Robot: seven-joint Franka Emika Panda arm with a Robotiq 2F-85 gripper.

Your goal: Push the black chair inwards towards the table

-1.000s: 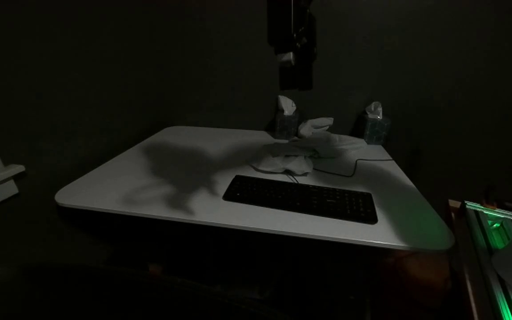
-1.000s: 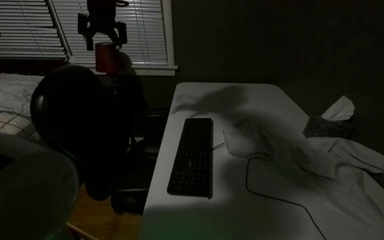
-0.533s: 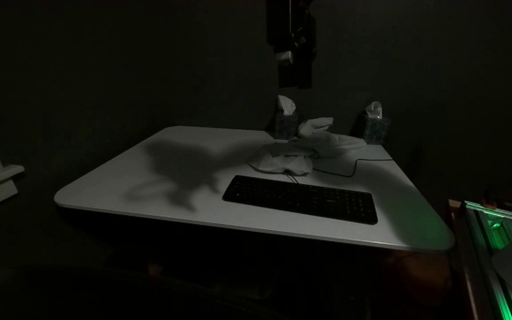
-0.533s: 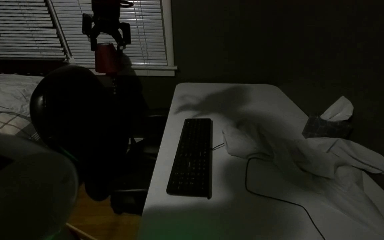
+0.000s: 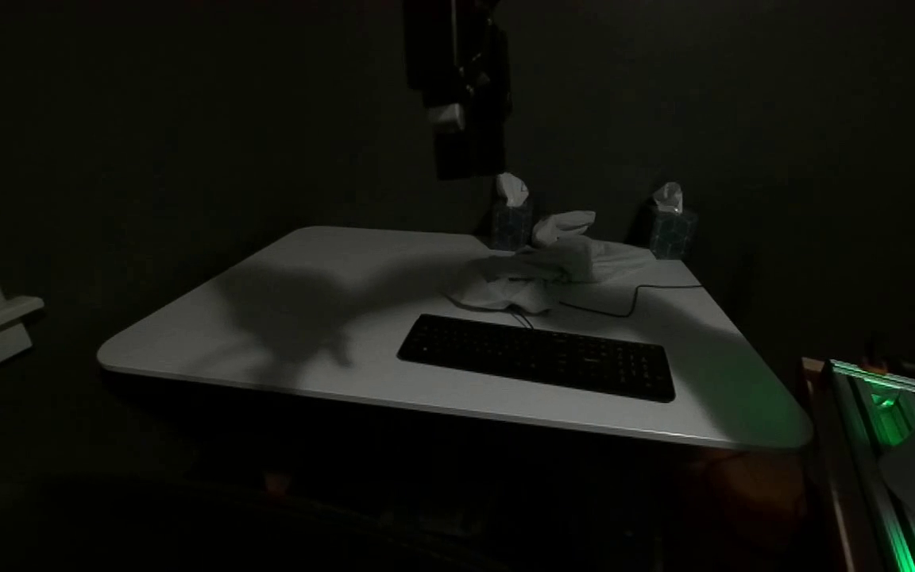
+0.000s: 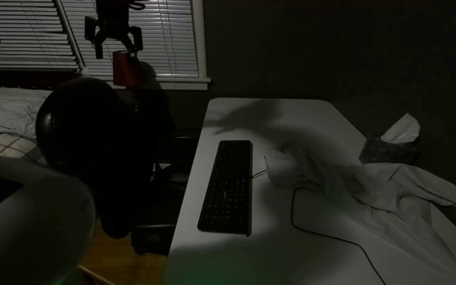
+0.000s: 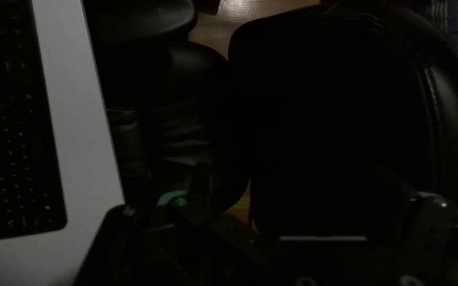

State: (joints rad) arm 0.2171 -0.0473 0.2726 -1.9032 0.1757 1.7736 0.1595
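The black chair (image 6: 89, 134) stands beside the table's (image 6: 267, 245) long edge, its rounded backrest away from the table and its seat and armrests near the edge. In an exterior view only a dark chair outline (image 5: 148, 524) shows below the white tabletop (image 5: 378, 381). In the wrist view the backrest (image 7: 332, 111) fills the middle and right, with the table edge (image 7: 82, 119) at left. My gripper (image 6: 116, 54) is open, fingers pointing down, and looks above the chair's height. It also shows in an exterior view (image 5: 469, 171) and the wrist view (image 7: 304, 182). Contact with the chair is not visible.
A black keyboard (image 6: 228, 186) lies near the table edge on the chair's side. A crumpled white cloth (image 6: 370, 190), a cable (image 6: 327, 236) and a tissue box (image 6: 388, 150) are on the table. A red lamp (image 6: 123, 69) and a bed (image 6: 10, 111) are beyond the chair.
My gripper has moved to the left in both exterior views. Its shadow on the tabletop has shifted left. The chair has not visibly moved.
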